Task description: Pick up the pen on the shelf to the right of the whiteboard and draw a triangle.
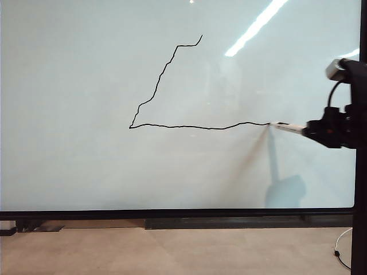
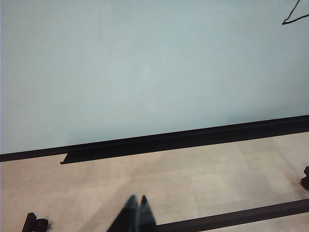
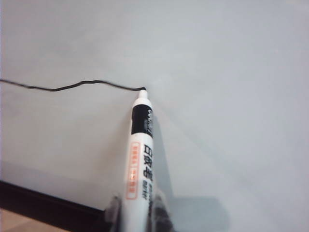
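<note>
Exterior view: I see the right end effector (image 1: 307, 129) at the right edge, pinching the pen (image 1: 288, 127). The pen's long axis runs nearly level, tip pointing left onto the whiteboard (image 1: 86, 172).
Triangle (image 1: 172, 97): two sides drawn; my closing stroke must climb up-left from the tip to the open upper end.
Left wrist view: left end effector (image 2: 137, 202) pressed together, low, well apart from the lines.
Right wrist view: pen (image 3: 140, 154) tip touches the line's end.

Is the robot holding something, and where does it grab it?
The right pincer holds the pen by its back end, tip on the whiteboard. The left pincer holds nothing.
</note>
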`<act>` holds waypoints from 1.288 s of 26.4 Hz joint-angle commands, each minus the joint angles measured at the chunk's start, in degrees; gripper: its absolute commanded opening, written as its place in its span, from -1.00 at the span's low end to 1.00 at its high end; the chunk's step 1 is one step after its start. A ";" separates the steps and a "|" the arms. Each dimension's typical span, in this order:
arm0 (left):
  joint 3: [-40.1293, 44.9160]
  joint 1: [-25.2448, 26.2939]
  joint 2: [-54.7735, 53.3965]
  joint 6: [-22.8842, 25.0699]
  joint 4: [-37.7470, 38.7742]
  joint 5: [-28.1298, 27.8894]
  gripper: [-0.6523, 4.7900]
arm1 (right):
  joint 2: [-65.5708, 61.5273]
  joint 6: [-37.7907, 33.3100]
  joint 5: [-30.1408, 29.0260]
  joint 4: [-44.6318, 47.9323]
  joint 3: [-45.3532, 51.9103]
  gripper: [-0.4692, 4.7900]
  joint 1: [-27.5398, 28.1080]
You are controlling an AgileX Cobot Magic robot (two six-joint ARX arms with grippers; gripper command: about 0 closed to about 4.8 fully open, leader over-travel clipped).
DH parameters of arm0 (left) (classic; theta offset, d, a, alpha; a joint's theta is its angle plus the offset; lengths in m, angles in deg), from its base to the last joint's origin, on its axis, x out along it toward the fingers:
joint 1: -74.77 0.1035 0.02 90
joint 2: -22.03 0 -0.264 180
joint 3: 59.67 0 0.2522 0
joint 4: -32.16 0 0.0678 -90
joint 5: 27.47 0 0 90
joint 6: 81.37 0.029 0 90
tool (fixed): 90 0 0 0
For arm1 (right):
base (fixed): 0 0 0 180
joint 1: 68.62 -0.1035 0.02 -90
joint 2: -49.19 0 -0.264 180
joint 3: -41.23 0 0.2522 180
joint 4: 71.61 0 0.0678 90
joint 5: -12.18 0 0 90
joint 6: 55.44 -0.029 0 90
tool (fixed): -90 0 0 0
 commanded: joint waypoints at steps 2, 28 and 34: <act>-0.13 -0.02 0.00 0.04 0.46 0.04 -0.78 | 0.76 -0.87 0.83 1.22 0.39 -0.84 2.32; -0.13 -0.04 0.00 0.04 0.46 0.02 -0.78 | 16.09 -20.94 4.15 -1.22 -7.72 -0.84 -18.80; -0.11 -0.04 0.00 0.04 0.46 0.04 -0.78 | 11.65 -20.94 4.13 -1.92 -11.74 -0.84 -18.84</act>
